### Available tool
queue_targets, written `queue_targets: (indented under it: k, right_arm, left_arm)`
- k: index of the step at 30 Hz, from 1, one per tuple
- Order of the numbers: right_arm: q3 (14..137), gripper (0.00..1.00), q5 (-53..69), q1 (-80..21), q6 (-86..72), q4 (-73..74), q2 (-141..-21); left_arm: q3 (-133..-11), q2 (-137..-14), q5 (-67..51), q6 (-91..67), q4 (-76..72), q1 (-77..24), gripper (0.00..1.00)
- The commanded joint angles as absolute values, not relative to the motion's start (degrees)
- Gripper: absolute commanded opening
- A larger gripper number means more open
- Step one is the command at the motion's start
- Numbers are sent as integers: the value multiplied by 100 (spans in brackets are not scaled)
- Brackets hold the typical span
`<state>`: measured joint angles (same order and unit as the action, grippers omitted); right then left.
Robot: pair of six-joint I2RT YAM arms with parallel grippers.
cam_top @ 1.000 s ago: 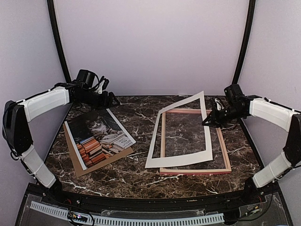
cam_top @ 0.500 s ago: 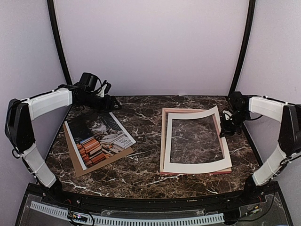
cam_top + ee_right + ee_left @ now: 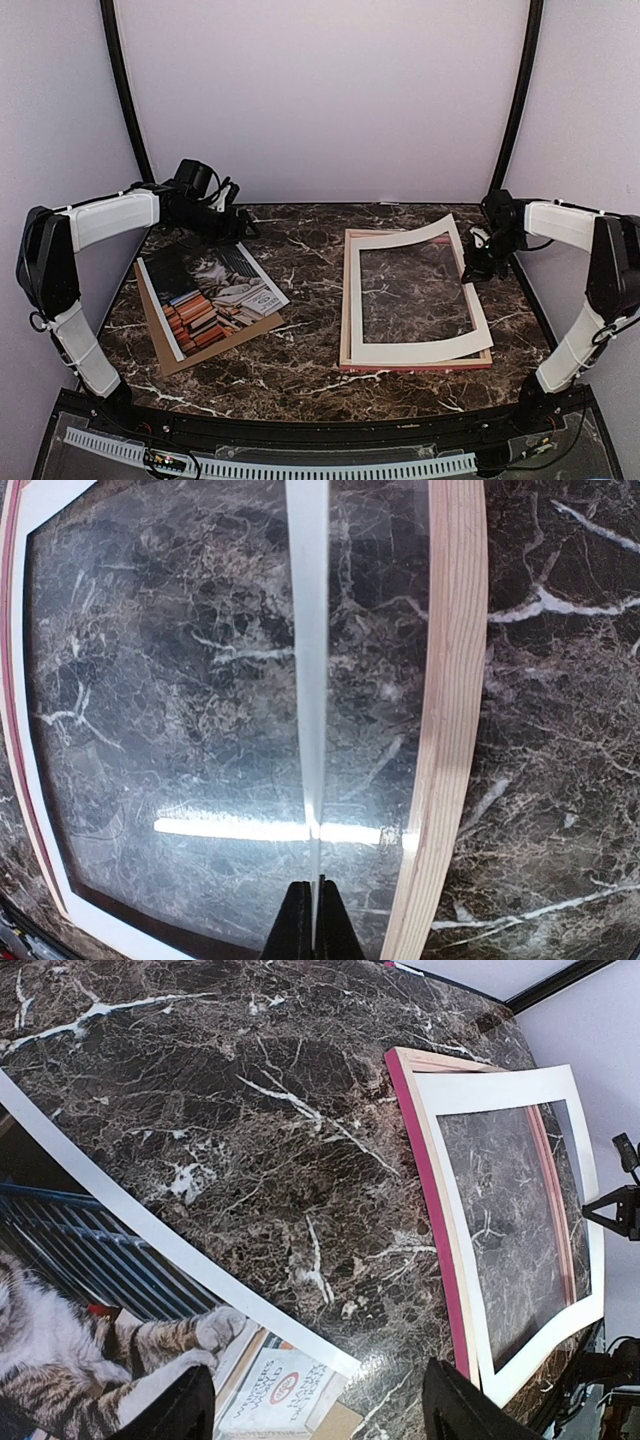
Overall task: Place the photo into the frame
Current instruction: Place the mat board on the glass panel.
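Photo [image 3: 215,290] lies near the spread, empty left fingers [image 3: 180,1410]; right fingers [image 3: 295,925] pinch the white mat [image 3: 415,352].

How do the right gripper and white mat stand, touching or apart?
Touching. Right wrist view shows the right gripper shut on the white mat, its edge pinched between the fingertips.

The white mat [image 3: 410,350] hides much of the frame [image 3: 344,300].
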<state>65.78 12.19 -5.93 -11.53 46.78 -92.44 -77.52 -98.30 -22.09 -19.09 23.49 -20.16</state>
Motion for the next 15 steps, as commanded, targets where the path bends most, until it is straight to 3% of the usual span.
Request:
queue_targets:
  k: [1, 13, 15]
  right_arm:
    - [6586, 0, 1359, -580, -1399, 4158, -9397]
    - [6402, 0, 1475, -580, -1499, 3838, -9501]
    - [6352, 4, 1471, -580, -1503, 3808, -9472]
  left_arm:
    - [-7822, -9738, -2163, -1864, 2485, -2057, 73]
    - [-7771, -9479, -1680, -1872, 2588, -2057, 77]
    - [-7718, -9366, -1547, -1839, 2565, -2057, 78]
